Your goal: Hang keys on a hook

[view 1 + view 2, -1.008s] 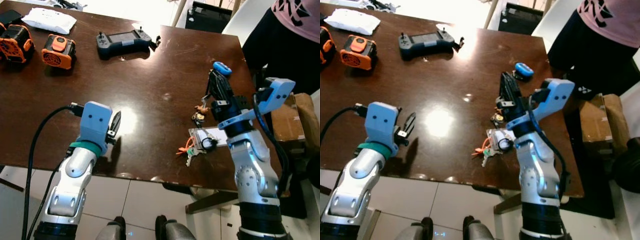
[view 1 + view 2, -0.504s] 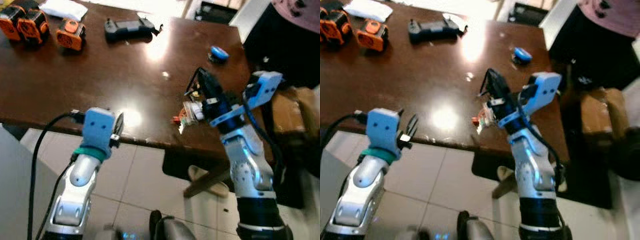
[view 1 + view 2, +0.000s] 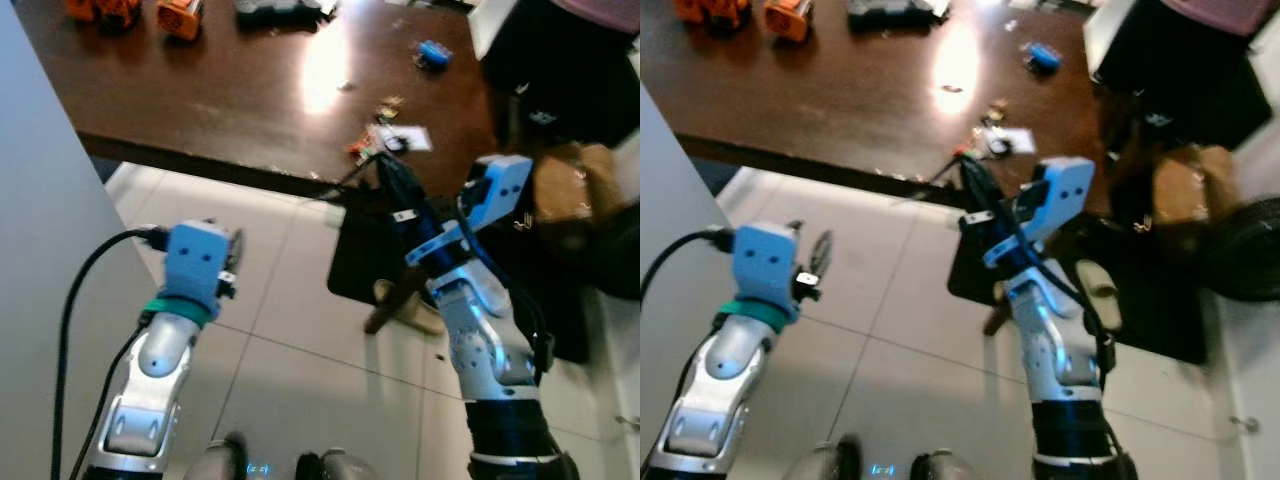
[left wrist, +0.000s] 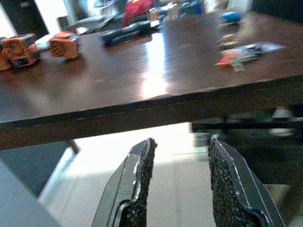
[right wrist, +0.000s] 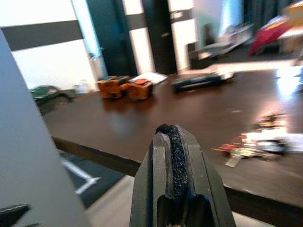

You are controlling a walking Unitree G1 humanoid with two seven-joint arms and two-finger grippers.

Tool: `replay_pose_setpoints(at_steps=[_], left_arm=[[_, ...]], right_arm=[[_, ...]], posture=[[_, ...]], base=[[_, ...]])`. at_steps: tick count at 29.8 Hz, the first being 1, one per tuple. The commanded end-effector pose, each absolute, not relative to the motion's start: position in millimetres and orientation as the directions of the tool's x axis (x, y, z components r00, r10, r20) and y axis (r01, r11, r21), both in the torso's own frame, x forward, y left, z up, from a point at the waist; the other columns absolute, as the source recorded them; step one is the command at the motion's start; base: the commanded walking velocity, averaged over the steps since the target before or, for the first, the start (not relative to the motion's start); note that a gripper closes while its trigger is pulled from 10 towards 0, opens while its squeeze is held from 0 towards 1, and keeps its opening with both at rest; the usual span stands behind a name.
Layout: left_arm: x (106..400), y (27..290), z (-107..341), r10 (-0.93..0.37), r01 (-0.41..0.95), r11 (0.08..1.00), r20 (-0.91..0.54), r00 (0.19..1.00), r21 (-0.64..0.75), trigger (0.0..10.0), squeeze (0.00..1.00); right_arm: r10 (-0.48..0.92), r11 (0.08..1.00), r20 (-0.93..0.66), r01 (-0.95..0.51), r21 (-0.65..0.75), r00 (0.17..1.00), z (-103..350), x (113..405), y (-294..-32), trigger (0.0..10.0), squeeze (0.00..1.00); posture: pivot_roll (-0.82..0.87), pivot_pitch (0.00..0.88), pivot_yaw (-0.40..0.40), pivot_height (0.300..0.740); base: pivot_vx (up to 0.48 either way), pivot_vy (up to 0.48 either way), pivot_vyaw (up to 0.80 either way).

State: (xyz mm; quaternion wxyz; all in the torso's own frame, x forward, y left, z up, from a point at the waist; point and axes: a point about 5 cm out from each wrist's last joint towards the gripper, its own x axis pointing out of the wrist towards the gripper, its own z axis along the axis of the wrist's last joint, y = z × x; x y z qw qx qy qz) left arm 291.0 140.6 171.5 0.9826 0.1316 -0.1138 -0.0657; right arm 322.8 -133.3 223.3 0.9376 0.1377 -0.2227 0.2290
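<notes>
Keys (image 3: 378, 146): lying in a small bunch near the table (image 3: 200, 90) edge facing the robot, toward its right-hand end.
Bearing: ahead of and below both grippers; right gripper (image 3: 385, 172) nearer.
Right gripper: fingers pressed together, gripping nothing, hanging higher than that edge.
Left gripper (image 4: 182, 179): fingers parted, empty, over the floor.
Hook: impossible to pick out.
</notes>
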Motion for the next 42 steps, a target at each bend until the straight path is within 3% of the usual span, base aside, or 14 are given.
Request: replay_pose_setpoints(at_steps=[1,7,38,42], left_arm=[[287,144,153,-0.164,0.122,0.949,0.127,0.978,0.29,10.0,0.0],[278,140,120,-0.245,0.229,0.894,-0.007,0.969,0.386,10.0,0.0],[254,163,39,-0.189,0.29,0.851,-0.26,0.947,0.437,10.0,0.0],[240,174,12,-0.169,0.331,0.83,-0.363,0.916,0.449,10.0,0.0]], right_arm=[[0.379,0.855,0.478,-0.497,0.145,0.792,221,323,-128,10.0,0.0],[0.367,0.862,0.486,-0.486,0.142,0.793,222,323,-131,10.0,0.0],[0.351,0.869,0.509,-0.476,0.136,0.786,226,324,-132,10.0,0.0],[0.348,0.87,0.511,-0.474,0.137,0.786,226,324,-132,10.0,0.0]], posture=[[-0.07,0.134,-0.079,0.74],[-0.07,0.134,-0.079,0.74],[-0.08,0.134,-0.076,0.74],[-0.08,0.134,-0.074,0.74]], base=[[0.0,0.0,0.8],[0.0,0.0,0.8],[0.0,0.0,0.8],[0.0,0.0,0.8]])
